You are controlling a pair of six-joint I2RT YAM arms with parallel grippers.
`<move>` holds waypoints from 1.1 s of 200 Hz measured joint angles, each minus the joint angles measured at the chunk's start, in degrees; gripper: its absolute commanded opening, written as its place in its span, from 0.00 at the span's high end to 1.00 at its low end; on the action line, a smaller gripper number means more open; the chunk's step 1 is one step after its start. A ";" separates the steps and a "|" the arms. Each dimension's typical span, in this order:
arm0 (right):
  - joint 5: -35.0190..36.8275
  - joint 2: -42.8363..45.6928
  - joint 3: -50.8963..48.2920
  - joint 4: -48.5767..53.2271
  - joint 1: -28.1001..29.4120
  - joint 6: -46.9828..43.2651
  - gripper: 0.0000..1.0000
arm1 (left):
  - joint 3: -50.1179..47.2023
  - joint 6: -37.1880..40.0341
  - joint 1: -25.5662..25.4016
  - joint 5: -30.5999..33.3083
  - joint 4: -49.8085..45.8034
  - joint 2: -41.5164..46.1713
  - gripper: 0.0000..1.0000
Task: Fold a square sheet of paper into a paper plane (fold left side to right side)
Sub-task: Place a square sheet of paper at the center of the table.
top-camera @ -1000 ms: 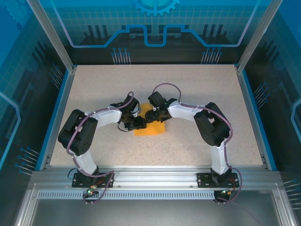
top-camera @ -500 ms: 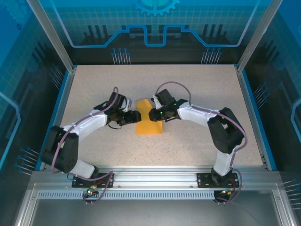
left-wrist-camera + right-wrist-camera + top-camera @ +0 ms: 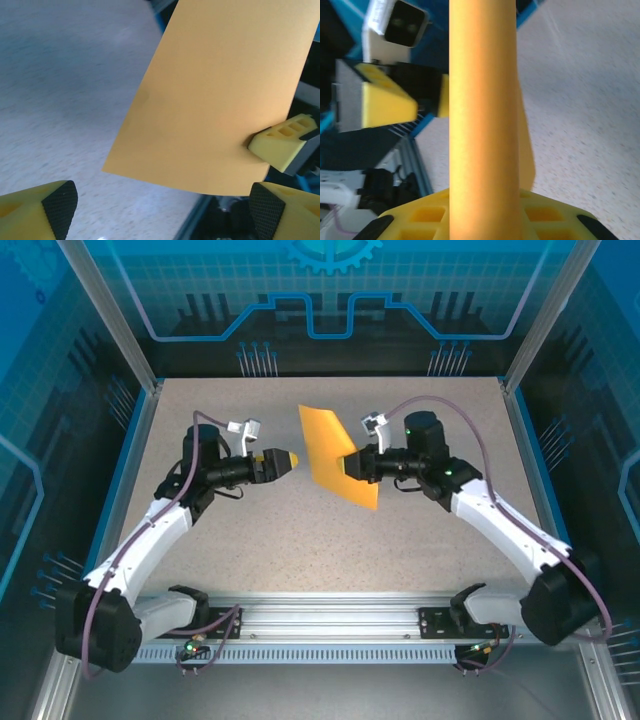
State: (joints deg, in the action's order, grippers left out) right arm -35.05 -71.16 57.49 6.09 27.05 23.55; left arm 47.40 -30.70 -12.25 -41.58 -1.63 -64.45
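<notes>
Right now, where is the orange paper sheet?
In the top view the orange sheet stands upright over the table centre, pinched by the right gripper on its right side; the open left gripper faces it from the left.

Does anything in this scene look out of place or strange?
Yes. The paper is not lying on the table. It stands on edge in the air, pinched near one edge by the right tool, and looks slightly bowed. The left tool is open and faces it without touching.
</notes>
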 measured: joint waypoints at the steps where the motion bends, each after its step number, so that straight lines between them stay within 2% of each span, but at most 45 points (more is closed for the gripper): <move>1: -0.31 0.35 -0.02 -0.02 0.00 0.02 0.74 | 0.00 -0.13 0.00 -0.39 0.42 0.07 0.06; 34: -6.58 4.07 -0.15 -2.21 0.00 2.08 0.75 | 0.02 -2.32 -0.44 -7.08 5.46 0.94 0.06; 63: -9.97 4.17 -0.15 -3.74 0.15 3.52 0.74 | 0.17 -2.40 -1.88 -9.73 6.23 0.94 0.06; 75: -10.82 4.17 -0.15 -4.13 0.39 3.91 0.74 | 0.48 -2.43 -2.54 -10.40 6.25 0.92 0.09; 89: -11.32 4.15 -0.15 -4.26 0.57 4.09 0.74 | 1.03 -2.36 -3.19 -11.08 6.40 0.92 0.22; 116: -10.49 4.15 -0.15 -3.26 0.59 3.82 0.72 | 1.84 -2.05 -4.04 -11.82 6.43 0.94 0.59; 136: -8.76 4.26 -0.20 -1.92 -0.15 3.39 0.68 | 2.16 -0.68 -4.11 -11.65 5.33 1.07 0.79; 169: -5.22 5.64 -1.60 0.48 -2.62 2.58 0.56 | 2.29 0.68 -4.11 -10.51 3.34 1.03 0.95; 220: 3.30 5.92 -3.21 7.13 -3.80 -0.35 0.27 | 0.48 0.61 -4.76 -7.54 3.15 -1.88 1.00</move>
State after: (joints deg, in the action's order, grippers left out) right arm -31.75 -65.23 54.28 13.21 23.24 23.20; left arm 47.88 -30.09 -17.02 -49.12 1.52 -66.32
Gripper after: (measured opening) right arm 0.672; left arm 0.057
